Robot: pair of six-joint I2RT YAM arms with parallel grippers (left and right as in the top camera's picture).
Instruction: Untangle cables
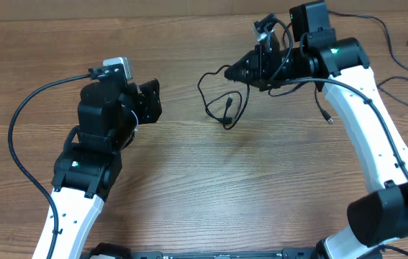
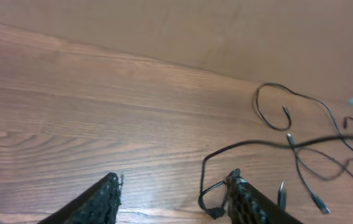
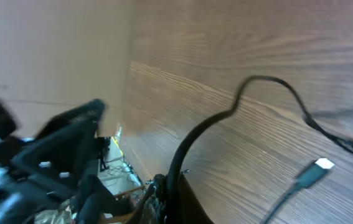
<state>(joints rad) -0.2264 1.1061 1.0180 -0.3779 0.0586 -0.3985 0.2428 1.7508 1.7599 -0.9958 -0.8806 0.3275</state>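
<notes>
1. Surveying the overhead view: the left gripper [image 1: 151, 101] sits at about 10 o'clock from the centre of the table [image 1: 211, 187]. Its jaws stand apart with nothing between them. The right gripper [image 1: 234, 72] sits at about 1 o'clock, its tip pointing toward 9 o'clock and pinched closed on the cables [image 1: 201, 86]. A thin black loop runs from that tip toward 7 o'clock and hangs in the air between the two grippers, with a small plug [image 1: 229, 105] inside the loop. More thin strands [image 1: 398, 50] lie at 2 o'clock, well apart from the loop.

2. Left wrist view: the left gripper [image 2: 176, 202] shows both fingers [image 2: 104, 202] spread wide over bare wood. The cables [image 2: 288, 143] lie from 1 to 4 o'clock, one bend just beside the right-hand finger; contact cannot be confirmed.

3. Right wrist view: the right gripper [image 3: 164, 202] is at 6 o'clock, blurred, clamped on one strand of the cables [image 3: 241, 102], which arcs up toward 1 o'clock. A white-tipped plug end [image 3: 318, 167] hangs at 4 o'clock above the wood.
</notes>
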